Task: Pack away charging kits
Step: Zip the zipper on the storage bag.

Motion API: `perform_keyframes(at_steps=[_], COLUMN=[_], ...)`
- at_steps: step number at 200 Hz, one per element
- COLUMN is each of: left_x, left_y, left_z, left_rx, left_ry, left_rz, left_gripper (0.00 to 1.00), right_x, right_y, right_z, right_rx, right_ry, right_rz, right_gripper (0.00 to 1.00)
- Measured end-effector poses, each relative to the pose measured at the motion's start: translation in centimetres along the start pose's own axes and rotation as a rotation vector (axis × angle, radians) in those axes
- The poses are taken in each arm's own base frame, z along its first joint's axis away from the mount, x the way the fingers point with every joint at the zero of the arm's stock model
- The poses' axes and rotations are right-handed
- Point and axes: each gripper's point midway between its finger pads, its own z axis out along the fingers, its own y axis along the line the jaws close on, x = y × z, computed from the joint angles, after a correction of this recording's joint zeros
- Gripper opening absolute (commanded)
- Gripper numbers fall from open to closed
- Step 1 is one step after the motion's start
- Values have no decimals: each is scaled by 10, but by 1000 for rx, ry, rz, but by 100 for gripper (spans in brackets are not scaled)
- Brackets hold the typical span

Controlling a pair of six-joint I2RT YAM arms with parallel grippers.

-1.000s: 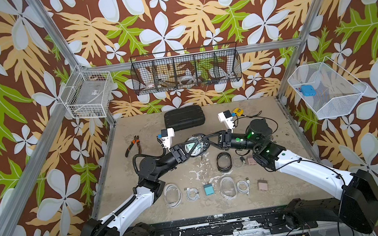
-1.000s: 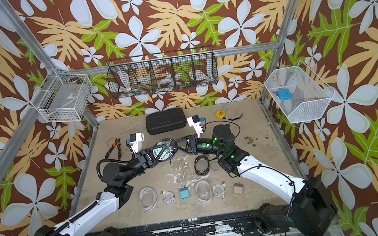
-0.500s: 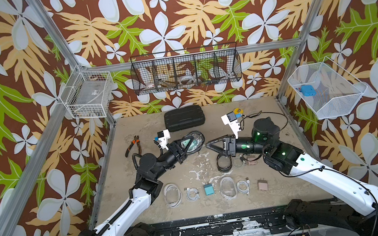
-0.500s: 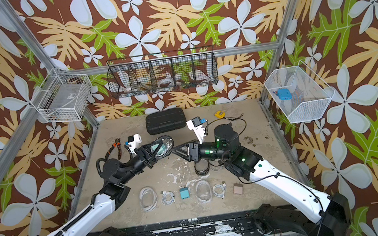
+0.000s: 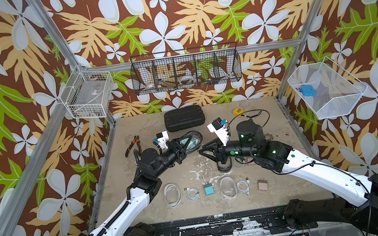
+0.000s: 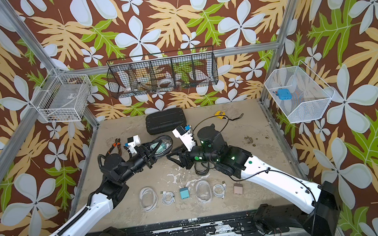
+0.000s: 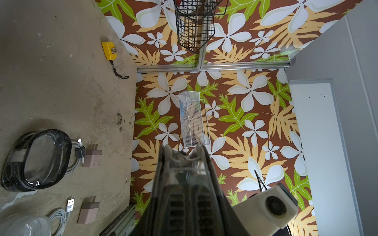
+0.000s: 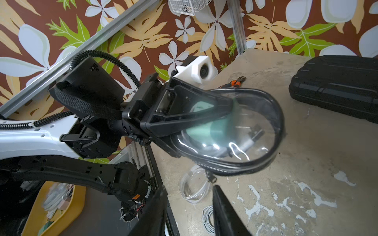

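The black-rimmed oval case (image 8: 255, 143) is held off the surface above its middle, pinched at the rim by the left gripper (image 5: 190, 143). A teal plug (image 8: 204, 126) and, seemingly, a white cable (image 8: 245, 145) are seen inside. The right gripper (image 8: 189, 189) is spread and empty, just beside the case.

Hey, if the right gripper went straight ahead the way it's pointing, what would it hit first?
Most likely the black-rimmed oval case clamped in the left gripper. The open right gripper points at its near rim. Depth is unclear, so it might pass just under it.
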Motion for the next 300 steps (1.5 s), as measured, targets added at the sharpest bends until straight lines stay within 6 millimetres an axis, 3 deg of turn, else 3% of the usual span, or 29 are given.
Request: perform_keyframes(at_steps=[31,140,192,246,265,283,300], left_x=[-2,-3,-3,-2,-2,-3,-3], left_y=[7,5,5,8,8,8,7], left_z=[2,3,2,2,2,2,1], left_rx=[-20,-24,-25,-36,-38,-38,-35], left_ry=[-7,-11,-10,-11,-11,-12,-13], left_rz=[-25,-31,-27,-32,-33,-33,-32], left_gripper=[16,16,16,16,16,16,16], right_x=[7,24,11,13,14,15,17], right_y=[-2,-25,-22,-27,-28,-31,-34], right_z=[10,23,27,34,35,34,33], right_rx=[15,99,96,104,108,122,145], right_ry=[34,83,52,67,70,73,78], right_rz=[-29,-28,-41,-38,-37,-38,-36], right_gripper=[37,31,22,19,13,0,0])
